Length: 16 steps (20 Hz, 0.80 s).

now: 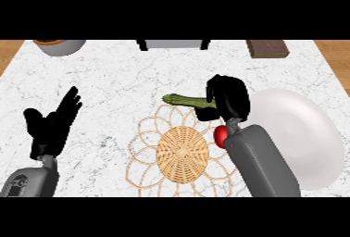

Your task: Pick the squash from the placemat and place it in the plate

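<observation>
So the right robot hand (229, 97) has its black fingers curled round the long dark-green squash (183, 99), gripping it at the end away from the stem while the rest of the vegetable sticks out to the left. The squash sits at the upper edge of the round woven wicker placemat (182, 152), the one with the tight tan centre and looping lacy border, right where the loops end. Can't tell whether it's lifted off the surface or resting on it.

Just to the right of that hand is the big plain white round plate (311, 139), lying on the white marble-patterned desk (123, 74). The grey forearm crosses the plate's left edge. There's also a small red round thing (220, 135) peeking out beside the forearm, mostly hidden, so no idea what it is.

The left robot hand (51, 125) is over at the left side, fingers straight and spread, pointing up, holding nothing, well apart from the placemat.

Along the far edge of the desk: a grey bowl with a brown rim (60, 45) at the left, a grey box-like item (174, 44) in the middle, and a dark brown block (268, 48) at the right.
</observation>
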Each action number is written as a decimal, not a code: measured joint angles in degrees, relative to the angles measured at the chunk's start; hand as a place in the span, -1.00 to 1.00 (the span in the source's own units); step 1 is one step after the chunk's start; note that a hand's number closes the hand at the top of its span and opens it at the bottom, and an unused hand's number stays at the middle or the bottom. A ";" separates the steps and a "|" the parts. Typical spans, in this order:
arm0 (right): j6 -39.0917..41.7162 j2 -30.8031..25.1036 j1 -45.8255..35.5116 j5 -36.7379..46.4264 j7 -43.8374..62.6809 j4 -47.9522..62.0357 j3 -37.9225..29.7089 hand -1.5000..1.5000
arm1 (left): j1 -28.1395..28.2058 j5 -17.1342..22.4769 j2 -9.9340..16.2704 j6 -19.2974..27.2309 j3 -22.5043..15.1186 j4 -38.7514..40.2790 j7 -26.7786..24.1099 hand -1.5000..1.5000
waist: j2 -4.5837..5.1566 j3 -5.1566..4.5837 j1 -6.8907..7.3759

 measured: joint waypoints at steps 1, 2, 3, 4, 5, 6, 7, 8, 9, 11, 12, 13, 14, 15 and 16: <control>-2.34 0.03 -0.60 2.42 3.46 -1.17 -0.02 1.00 | 0.07 0.05 0.02 -0.01 0.00 -0.23 0.21 0.00 | -0.08 0.00 0.08; -4.18 0.05 -1.22 4.97 7.20 -2.25 0.12 1.00 | 0.36 0.17 0.04 -0.16 0.05 -0.32 0.15 0.00 | -0.11 -0.02 0.21; -5.82 0.08 -1.67 7.47 10.90 -3.37 0.63 1.00 | -0.06 0.23 0.11 -0.14 0.21 -0.16 0.25 0.00 | -0.07 -0.03 0.17; -6.77 0.09 -2.38 9.88 14.89 -4.49 1.20 1.00 | -0.27 0.15 -0.06 -0.04 0.14 -0.04 0.19 0.00 | -0.03 -0.03 0.22; -7.49 0.10 -2.91 12.16 18.81 -5.42 1.68 1.00 | -0.85 0.24 0.13 -0.18 0.20 -0.12 0.61 0.00 | 0.05 -0.03 0.33; -7.72 0.11 -3.41 14.18 22.79 -6.73 2.50 1.00 | -1.02 0.18 -0.03 -0.18 0.09 -0.09 0.51 0.00 | 0.12 -0.01 0.46; -8.33 0.10 -3.54 15.83 26.48 -7.86 3.55 1.00 | -1.01 0.03 -0.15 -0.21 0.02 0.21 0.09 0.00 | 0.23 0.00 0.66; -8.59 0.08 -3.18 17.01 29.43 -9.29 4.51 1.00 | -0.66 0.21 0.22 -0.64 0.18 -0.10 0.17 0.00 | 0.31 0.02 0.91; -8.93 0.06 -2.29 18.29 31.18 -10.69 4.67 1.00 | -0.93 0.09 0.21 -0.46 0.23 -0.14 0.45 0.00 | 0.40 0.04 0.93; -9.19 -0.02 -0.38 20.51 33.15 -13.39 4.86 1.00 | -0.95 0.02 0.31 -0.59 0.04 -1.17 1.34 0.00 | 0.54 0.08 1.06; -9.35 -0.04 0.53 21.12 33.48 -14.66 4.35 1.00 | -1.08 0.08 0.29 -0.67 0.21 -0.92 1.22 0.00 | 0.62 0.10 1.07; -9.56 -0.07 1.44 21.35 33.54 -16.13 3.43 1.00 | -0.84 -0.15 -0.13 -0.53 -0.11 -0.94 1.13 0.00 | 0.68 0.12 1.04; -9.55 -0.07 3.01 21.88 33.69 -17.91 2.96 1.00 | -0.33 -0.08 -0.12 -0.83 -0.10 -1.13 0.90 0.00 | 0.71 0.12 1.03; -9.81 -0.21 4.08 22.46 33.67 -18.82 2.13 1.00 | -0.97 -0.07 -0.13 -0.79 0.06 -0.94 1.02 0.00 | 0.77 0.12 1.01; -9.72 -0.18 4.85 22.70 33.81 -20.15 1.52 1.00 | -1.08 -0.43 -0.48 -0.67 -0.15 -0.47 0.55 0.00 | 0.82 0.14 1.01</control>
